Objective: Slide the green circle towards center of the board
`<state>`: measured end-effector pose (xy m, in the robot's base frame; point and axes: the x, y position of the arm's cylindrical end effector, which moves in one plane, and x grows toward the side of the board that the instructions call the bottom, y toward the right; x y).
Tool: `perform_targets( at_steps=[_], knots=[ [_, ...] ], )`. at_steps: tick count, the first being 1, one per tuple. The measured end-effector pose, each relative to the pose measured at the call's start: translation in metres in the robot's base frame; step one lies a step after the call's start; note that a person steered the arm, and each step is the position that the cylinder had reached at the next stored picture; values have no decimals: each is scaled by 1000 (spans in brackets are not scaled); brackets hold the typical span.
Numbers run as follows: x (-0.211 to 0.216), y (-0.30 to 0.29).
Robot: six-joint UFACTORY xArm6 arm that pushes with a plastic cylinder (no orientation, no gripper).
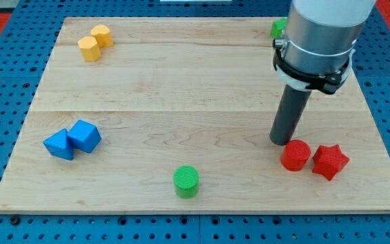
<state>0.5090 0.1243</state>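
The green circle (186, 181), a short ribbed cylinder, stood upright on its flat base near the wooden board's (181, 88) bottom edge, roughly midway along it.

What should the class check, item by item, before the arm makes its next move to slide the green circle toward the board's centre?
1. Green circle in view, near the view's bottom edge: ok.
2. My tip touching the green circle: not ok; it stands far to the view's right, just above the red cylinder.
3. Path from the circle up to the centre free of blocks: ok.
4. Tip clear of the red cylinder: cannot tell; they look very close.
5. Red star, blue blocks and yellow blocks away from the centre: ok.
6. Green block at the top, half hidden by the arm, shape known: cannot tell.
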Motion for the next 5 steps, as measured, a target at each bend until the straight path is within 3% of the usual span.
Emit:
perform_targets(
  at_steps=[3, 4, 5],
  knots=[
    [109, -99],
    [107, -149],
    [80, -161]
  ],
)
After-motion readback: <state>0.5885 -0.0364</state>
